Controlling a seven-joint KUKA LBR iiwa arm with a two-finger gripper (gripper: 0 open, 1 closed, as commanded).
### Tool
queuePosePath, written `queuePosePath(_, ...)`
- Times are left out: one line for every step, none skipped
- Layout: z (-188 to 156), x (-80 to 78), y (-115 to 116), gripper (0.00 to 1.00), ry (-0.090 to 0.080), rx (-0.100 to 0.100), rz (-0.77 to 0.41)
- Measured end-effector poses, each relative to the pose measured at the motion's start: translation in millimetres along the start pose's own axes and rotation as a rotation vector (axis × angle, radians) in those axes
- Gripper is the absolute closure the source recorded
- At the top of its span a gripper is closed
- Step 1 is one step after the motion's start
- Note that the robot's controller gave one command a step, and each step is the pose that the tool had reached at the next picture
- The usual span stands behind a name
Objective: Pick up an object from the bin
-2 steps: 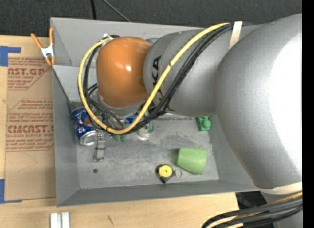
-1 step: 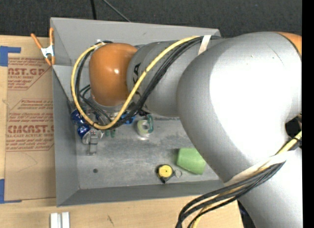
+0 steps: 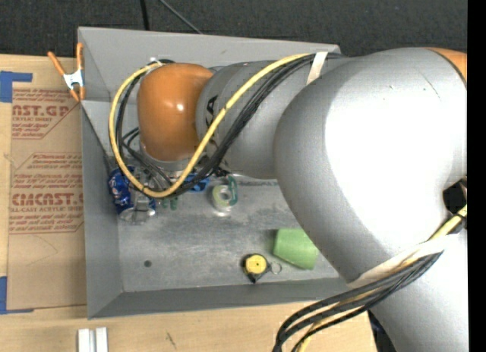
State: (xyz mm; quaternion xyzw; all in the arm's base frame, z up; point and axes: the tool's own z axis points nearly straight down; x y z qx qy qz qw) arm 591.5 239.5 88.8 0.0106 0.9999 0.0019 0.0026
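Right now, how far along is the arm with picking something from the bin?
Done: the arm's orange wrist cover sits low in the bin, over a blue crumpled thing by the left wall. In hand: no grasp is visible. Left: gripping and lifting; the green block, yellow disc and clear round piece lie apart.

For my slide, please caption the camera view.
Robot arm reaches into the left of a grey bin; green block and yellow disc lie untouched.
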Motion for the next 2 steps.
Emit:
queuePosePath(-84, 17.8, -21, 1.00, -0.003, 0.001, -0.016)
queuePosePath(-139, 0.3, -1, 1.00, -0.004, -0.001, -0.025)
